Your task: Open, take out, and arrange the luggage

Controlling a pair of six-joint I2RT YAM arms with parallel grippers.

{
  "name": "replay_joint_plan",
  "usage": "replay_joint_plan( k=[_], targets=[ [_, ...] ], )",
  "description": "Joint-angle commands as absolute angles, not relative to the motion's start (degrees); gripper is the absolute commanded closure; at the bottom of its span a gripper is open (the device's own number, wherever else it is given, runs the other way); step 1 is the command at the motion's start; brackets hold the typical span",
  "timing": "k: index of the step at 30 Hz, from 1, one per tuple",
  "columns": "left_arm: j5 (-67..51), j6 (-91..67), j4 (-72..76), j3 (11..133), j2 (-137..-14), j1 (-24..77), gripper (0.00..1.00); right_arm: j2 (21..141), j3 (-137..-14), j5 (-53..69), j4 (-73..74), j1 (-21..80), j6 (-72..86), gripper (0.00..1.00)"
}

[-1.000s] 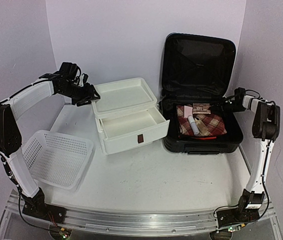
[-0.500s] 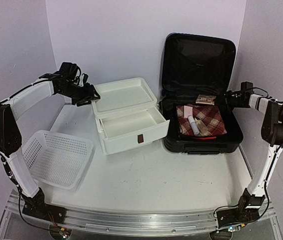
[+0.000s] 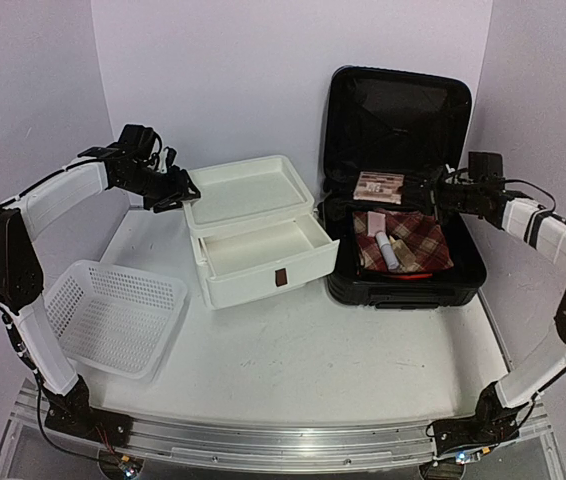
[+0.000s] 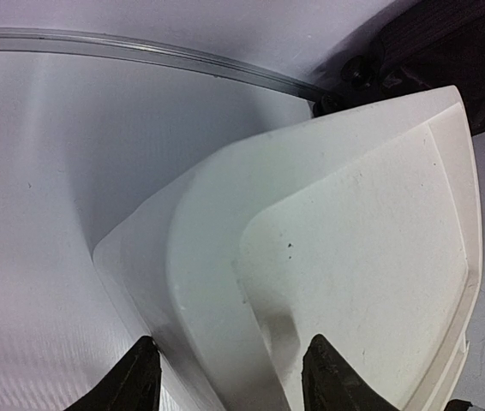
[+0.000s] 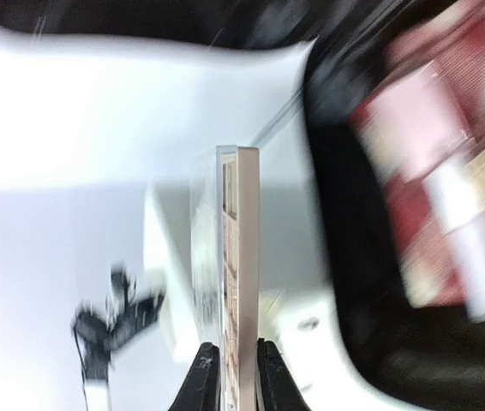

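The luggage (image 3: 398,120) stands open at the tabletop's far right corner, the right wrist view showing the right gripper (image 5: 230,377) clamping a thin box (image 5: 241,257) edge-on, the left wrist view the left gripper (image 4: 232,364) spread astride a corner of the white drawer box (image 4: 354,240).

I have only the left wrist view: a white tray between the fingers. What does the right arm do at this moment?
Observer: The right gripper is shut on a flat box, held up in front of the raised lid of the open luggage.
Operator: What is inside the luggage?
Observer: A plaid cloth with a white tube lying on it.
Operator: Is there another container on the table?
Observer: Yes, a white basket, left of the drawer box and apart from it.
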State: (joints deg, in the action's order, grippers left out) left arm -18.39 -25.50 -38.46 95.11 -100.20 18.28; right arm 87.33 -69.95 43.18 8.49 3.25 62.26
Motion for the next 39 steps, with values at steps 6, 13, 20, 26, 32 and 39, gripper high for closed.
replay_joint_plan(
  k=[6, 13, 20, 26, 32, 39],
  targets=[
    [-23.1, -24.3, -41.7, 94.1, -101.6, 19.5, 0.44, 75.2, -70.1, 31.6, 14.5, 28.8, 63.5, 1.0],
    [-22.9, -24.3, -41.7, 94.0, -101.1, 19.9, 0.44, 80.7, -72.4, 23.5, 12.2, 41.9, 69.6, 1.0],
    [-22.6, -24.3, -41.7, 93.9, -100.2, 20.1, 0.44, 87.4, -75.3, 17.6, 10.2, 46.1, 78.3, 1.0],
    [-22.4, -24.2, -41.6, 93.9, -99.7, 20.1, 0.44, 90.9, -78.5, 13.7, 11.7, 46.9, 81.8, 1.0],
    [-22.9, -24.3, -41.5, 93.8, -99.9, 20.1, 0.44, 96.3, -86.0, 15.7, 16.1, 47.0, 80.4, 1.0],
    [-23.1, -24.4, -41.4, 93.9, -100.1, 20.1, 0.44, 103.2, -95.6, 19.1, 21.7, 47.2, 75.9, 1.0]
  ],
)
